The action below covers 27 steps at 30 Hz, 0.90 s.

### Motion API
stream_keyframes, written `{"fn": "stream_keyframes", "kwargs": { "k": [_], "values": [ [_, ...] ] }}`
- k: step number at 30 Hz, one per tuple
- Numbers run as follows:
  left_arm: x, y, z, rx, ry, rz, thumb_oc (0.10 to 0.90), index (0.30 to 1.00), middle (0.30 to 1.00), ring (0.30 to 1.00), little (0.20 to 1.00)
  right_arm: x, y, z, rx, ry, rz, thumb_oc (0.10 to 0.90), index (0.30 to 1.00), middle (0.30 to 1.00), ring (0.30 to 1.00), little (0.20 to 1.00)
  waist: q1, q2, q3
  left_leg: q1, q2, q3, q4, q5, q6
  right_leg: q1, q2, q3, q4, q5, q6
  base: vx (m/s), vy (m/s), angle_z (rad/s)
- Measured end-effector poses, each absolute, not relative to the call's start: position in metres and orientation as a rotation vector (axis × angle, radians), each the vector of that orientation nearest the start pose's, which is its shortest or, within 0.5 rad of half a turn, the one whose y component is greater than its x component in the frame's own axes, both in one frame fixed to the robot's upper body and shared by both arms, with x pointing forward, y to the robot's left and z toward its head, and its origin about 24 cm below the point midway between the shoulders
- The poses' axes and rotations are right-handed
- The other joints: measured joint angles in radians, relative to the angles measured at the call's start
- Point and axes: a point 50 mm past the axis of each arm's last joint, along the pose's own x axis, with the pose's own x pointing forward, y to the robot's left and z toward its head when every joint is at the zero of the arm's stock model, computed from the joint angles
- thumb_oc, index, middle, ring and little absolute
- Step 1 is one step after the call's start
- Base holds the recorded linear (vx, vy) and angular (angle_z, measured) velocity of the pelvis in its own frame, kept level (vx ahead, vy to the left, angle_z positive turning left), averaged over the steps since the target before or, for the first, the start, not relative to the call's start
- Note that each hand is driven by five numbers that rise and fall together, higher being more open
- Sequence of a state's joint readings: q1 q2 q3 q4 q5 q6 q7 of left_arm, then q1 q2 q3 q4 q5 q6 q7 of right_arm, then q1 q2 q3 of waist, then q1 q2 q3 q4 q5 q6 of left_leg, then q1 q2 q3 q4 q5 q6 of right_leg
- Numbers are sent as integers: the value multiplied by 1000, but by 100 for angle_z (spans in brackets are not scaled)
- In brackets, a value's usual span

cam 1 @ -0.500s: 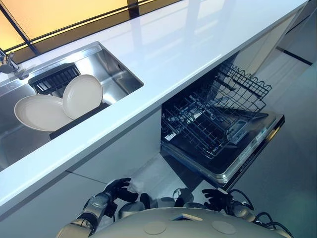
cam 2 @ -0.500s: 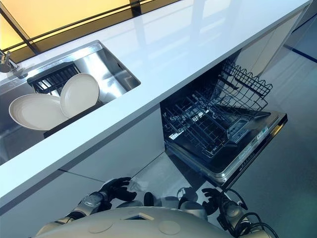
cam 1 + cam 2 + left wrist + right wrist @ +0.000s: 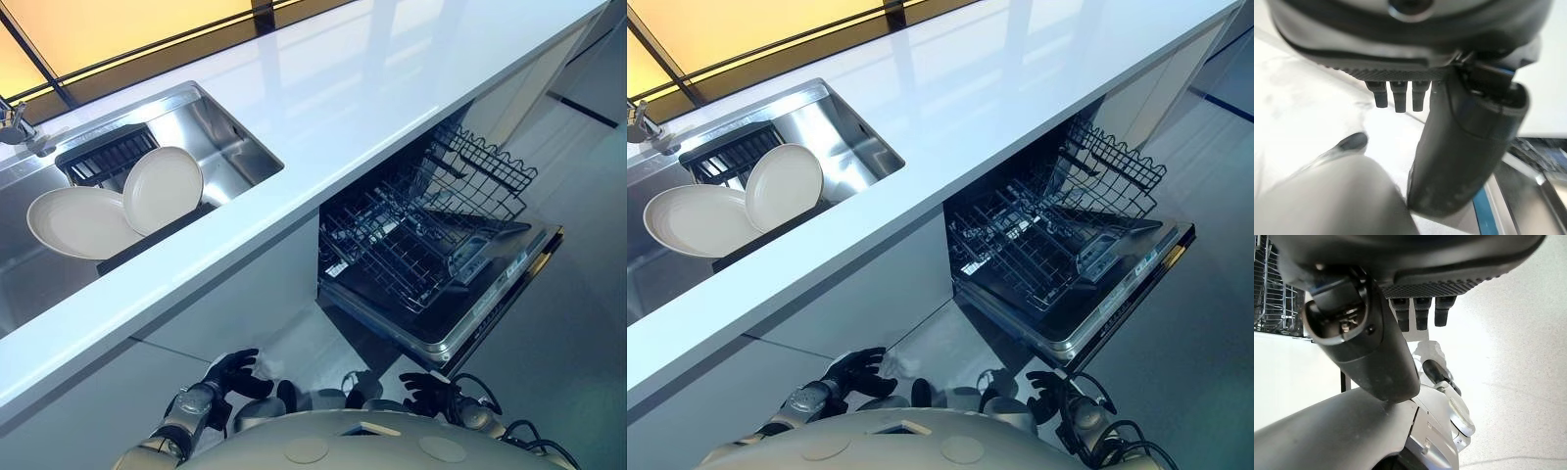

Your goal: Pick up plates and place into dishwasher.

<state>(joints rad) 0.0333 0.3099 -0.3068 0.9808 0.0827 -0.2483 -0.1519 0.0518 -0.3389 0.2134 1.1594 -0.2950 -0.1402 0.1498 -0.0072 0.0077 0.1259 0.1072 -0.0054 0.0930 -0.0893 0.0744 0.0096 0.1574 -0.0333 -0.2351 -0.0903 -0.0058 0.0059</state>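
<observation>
Two cream plates stand in the steel sink (image 3: 230, 147) at the far left, leaning on a black rack (image 3: 103, 162). The large oval plate (image 3: 76, 221) lies lower, and the round plate (image 3: 164, 188) leans against it. The dishwasher (image 3: 431, 245) is open under the counter at the right, its wire rack (image 3: 392, 245) pulled out over the lowered door (image 3: 480, 313). My left hand (image 3: 235, 374) hangs low in front of the cabinet, fingers relaxed and holding nothing. My right hand (image 3: 426, 390) is low too, near the door's front corner, also holding nothing. Both are far from the plates.
A long white counter (image 3: 372, 88) runs across between the sink and the dishwasher. A tap (image 3: 15, 125) stands at the sink's far left edge. The upper wire basket (image 3: 490, 162) juts out beyond the lower rack. Grey floor (image 3: 578, 323) lies to the right of the door.
My left hand's fingers are spread as before. The plates, the dishwasher and my right hand are as before.
</observation>
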Motion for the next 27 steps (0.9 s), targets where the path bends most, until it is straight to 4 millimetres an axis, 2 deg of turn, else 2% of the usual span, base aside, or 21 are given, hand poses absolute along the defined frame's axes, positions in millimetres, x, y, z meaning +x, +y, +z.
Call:
{"fn": "stream_keyframes", "kwargs": {
  "k": [3, 6, 8, 10, 13, 18, 22, 25, 27],
  "values": [
    [175, 196, -96, 447, 576, -520, 800, 900, 900, 900, 900, 92, -253, -149, -576, 1141, 351, 800, 900, 900, 900, 900, 6, 7, 20, -2, -1, -3, -1, 3, 1, -3, -1, -2, 4, 1, 0, -26, 19, 2],
    [207, 185, -44, 421, 358, -717, 800, 900, 900, 900, 900, 96, -255, -145, -585, 1126, 356, 800, 900, 900, 900, 900, 6, 19, 30, -9, -1, -3, -4, 4, 2, -9, -2, -3, 3, 0, 1, 0, 0, 0],
    [221, 172, -7, 350, 217, -853, 800, 900, 900, 900, 900, 95, -256, -145, -587, 1121, 357, 800, 900, 900, 900, 900, 5, 22, 33, -8, -2, -4, -3, 4, 2, -7, -2, -3, 0, 2, 0, 0, 0, 0],
    [229, 158, 22, 234, 118, -973, 800, 900, 900, 900, 900, 94, -255, -145, -585, 1122, 359, 800, 900, 900, 900, 900, 5, 22, 33, -8, -3, -5, -2, 4, 2, -4, -2, -6, 0, 2, 0, 0, 0, 0],
    [230, 138, 53, 38, 7, -1161, 800, 900, 900, 900, 900, 93, -255, -145, -584, 1120, 360, 800, 900, 900, 900, 900, 4, 21, 33, -6, -4, -5, 0, 4, 2, -2, -3, -5, -1, 2, 0, 11, -6, 0],
    [216, 111, 76, -388, -50, -1429, 800, 900, 900, 900, 900, 90, -256, -147, -583, 1114, 357, 800, 900, 900, 900, 900, 7, 20, 34, 5, -3, -5, -4, 2, 0, 6, -2, -1, -1, 0, 3, 28, -33, 0],
    [198, 85, 109, -778, -234, -1672, 800, 900, 900, 900, 900, 90, -252, -149, -600, 1100, 358, 800, 900, 900, 900, 900, 7, 14, 31, 6, -1, -6, -4, 2, 0, 7, 0, 1, -1, -1, 5, 4, -46, -2],
    [190, 80, 140, -879, -426, -1731, 800, 900, 900, 900, 900, 89, -246, -151, -609, 1098, 372, 800, 900, 900, 900, 900, 7, 4, 25, 7, 3, -6, -4, 3, -2, 8, 4, 1, -1, -1, 3, -2, -12, -1],
    [194, 87, 159, -795, -560, -1587, 800, 900, 900, 900, 900, 88, -243, -152, -624, 1094, 376, 800, 900, 900, 900, 900, 7, 0, 21, 7, 3, -8, -4, 5, -3, 8, 5, 0, -1, 0, 2, 0, 0, 0]
  ]
}}
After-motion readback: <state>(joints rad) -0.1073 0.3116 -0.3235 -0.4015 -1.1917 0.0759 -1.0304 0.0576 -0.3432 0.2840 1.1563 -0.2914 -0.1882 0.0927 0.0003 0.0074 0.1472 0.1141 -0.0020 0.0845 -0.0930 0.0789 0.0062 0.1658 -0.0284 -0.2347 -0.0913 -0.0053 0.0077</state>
